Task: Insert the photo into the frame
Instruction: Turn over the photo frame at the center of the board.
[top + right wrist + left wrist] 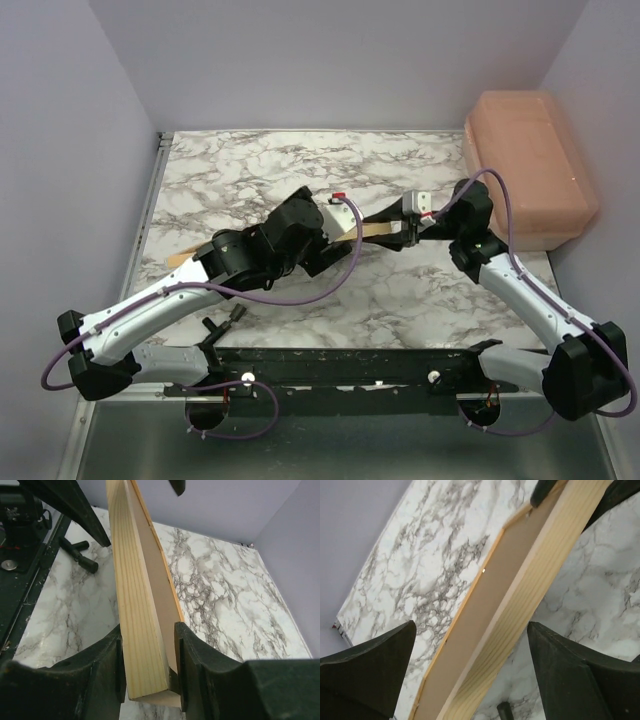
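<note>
My right pincer (pixel 149 652) is clamped on the frame (pixel 136 580), pads pressed against both faces of one pale wooden rail. That holds the frame up on edge over the marble table (pixel 215 580) instead of flat. I cannot tell whether its lower edge rests on the marble. My left pincer (pixel 472 627) gapes wide, its fingers (pixel 380 665) straddling the same rail further along without touching it, so I judge the right grip alone steadies the frame. A brown panel (pixel 485 600) sits inside the frame. The photo shows in none of my views, so I cannot say where it lies
</note>
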`<state>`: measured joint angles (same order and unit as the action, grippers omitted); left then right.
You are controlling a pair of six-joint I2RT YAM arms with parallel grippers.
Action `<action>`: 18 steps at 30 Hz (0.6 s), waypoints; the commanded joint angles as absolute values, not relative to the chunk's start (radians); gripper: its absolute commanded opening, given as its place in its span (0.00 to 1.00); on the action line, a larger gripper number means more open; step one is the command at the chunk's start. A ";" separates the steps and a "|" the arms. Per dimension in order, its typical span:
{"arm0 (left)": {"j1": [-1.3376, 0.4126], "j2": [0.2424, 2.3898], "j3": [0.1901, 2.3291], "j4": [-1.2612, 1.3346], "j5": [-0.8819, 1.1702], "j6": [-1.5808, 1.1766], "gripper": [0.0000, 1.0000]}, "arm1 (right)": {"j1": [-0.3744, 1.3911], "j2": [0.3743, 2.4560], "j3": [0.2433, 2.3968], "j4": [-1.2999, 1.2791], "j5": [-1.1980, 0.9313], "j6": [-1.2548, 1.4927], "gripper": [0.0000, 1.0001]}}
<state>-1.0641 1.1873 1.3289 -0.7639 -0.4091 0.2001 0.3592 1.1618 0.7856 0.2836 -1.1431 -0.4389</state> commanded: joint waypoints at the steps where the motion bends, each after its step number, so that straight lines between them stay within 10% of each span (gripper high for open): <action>1: -1.060 1.148 1.435 -0.712 -0.406 0.150 0.99 | 0.365 1.136 0.869 0.197 -1.164 -0.357 0.00; 18: -0.966 1.160 1.544 -0.750 -0.189 -0.075 0.98 | 0.358 1.177 1.176 -0.061 -0.784 0.175 0.00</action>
<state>-1.0187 1.1542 1.5558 -0.7452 -0.3229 0.0410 0.3630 1.1622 1.0756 0.0490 -0.9314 0.0334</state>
